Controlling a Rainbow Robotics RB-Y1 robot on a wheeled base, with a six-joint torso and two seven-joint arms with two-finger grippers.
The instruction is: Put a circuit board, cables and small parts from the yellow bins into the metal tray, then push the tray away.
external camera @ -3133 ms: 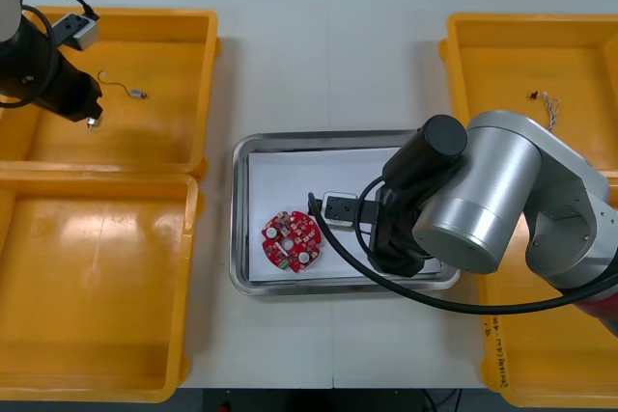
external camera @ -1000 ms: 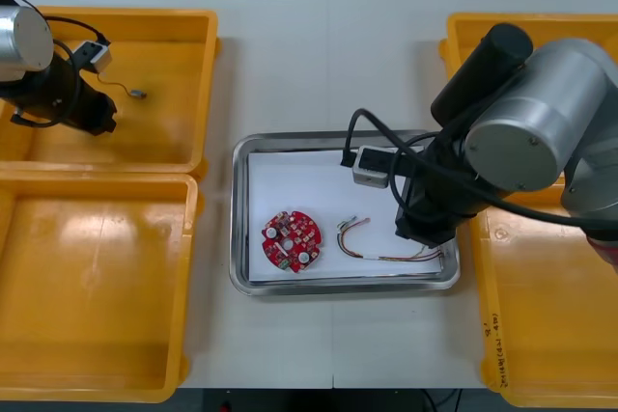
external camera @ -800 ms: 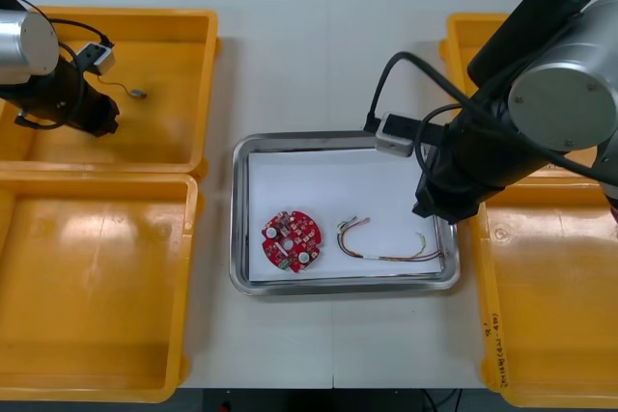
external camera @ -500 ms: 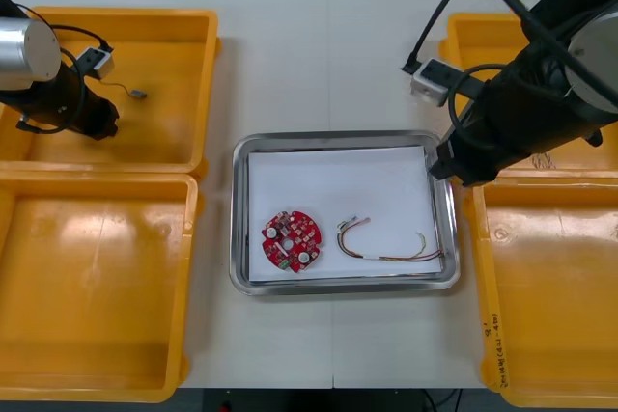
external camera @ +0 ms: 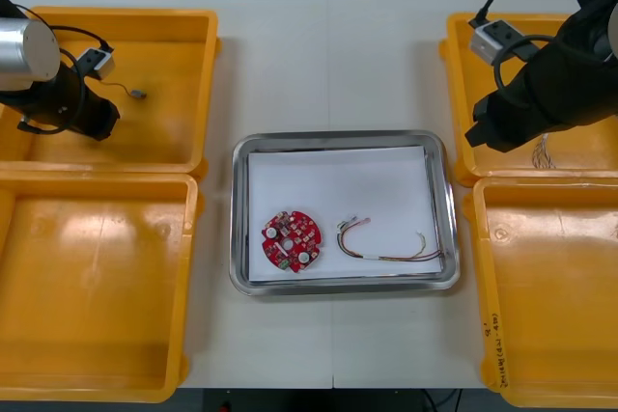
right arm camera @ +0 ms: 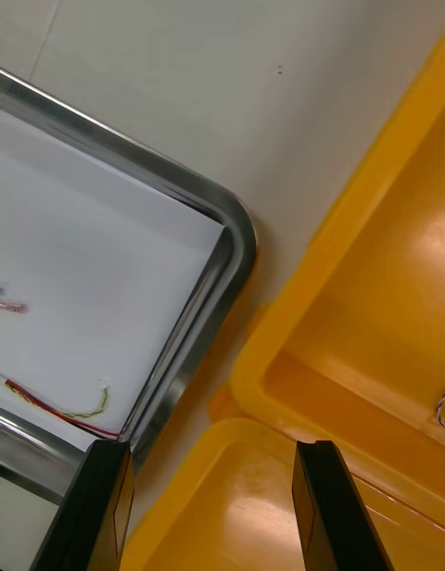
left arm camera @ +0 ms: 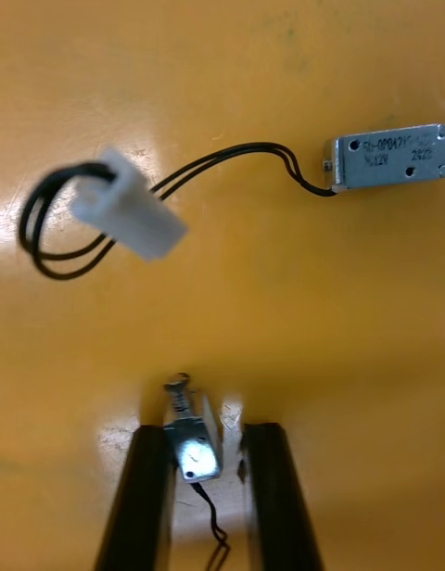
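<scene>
Front, tray [external camera: 340, 138]: mid-worktop between the bins, white inside. The board [external camera: 291, 241] lies in its near left part, with the cable [external camera: 388, 244] just right of it, not touching.
Front, cable axis: runs left to right along the tray's near rim, one end curling toward the board.
Front, left arm [external camera: 43, 84]: down inside the far left bin [external camera: 183, 21]. A loose part [external camera: 139, 95] lies near it, toward the bin's middle.
Front, right arm [external camera: 550, 84]: over the inner edge of the far right bin [external camera: 459, 45]. Thin wires [external camera: 543, 150] lie in that bin just beside it.
Right wrist, right jaws: wide apart, with nothing between the fingers [right arm camera: 104, 506]. Beyond them are the tray's corner and the seam between two bins.
Left wrist, left jaws: narrowed to about the width of a part [left arm camera: 192, 437] that sits between the fingers [left arm camera: 148, 506], low over the bin floor. It looks almost gripped.
Left wrist, part axis: in line with the fingers, the thin pin end pointing away from the wrist and a fine wire trailing back between them.
Left wrist, loose part: well beyond the fingertips, with its long axis across the fingers' line. A black cable [left arm camera: 218, 163] loops from it to a white plug [left arm camera: 130, 217].
Step in hand: probably closing the left jaws on the part, bound for the tray.
Doing it well: rise straight up so the trailing wire comes free, and stay clear of the black loop. Set the part flat on bare white, apart from the board and cable.
</scene>
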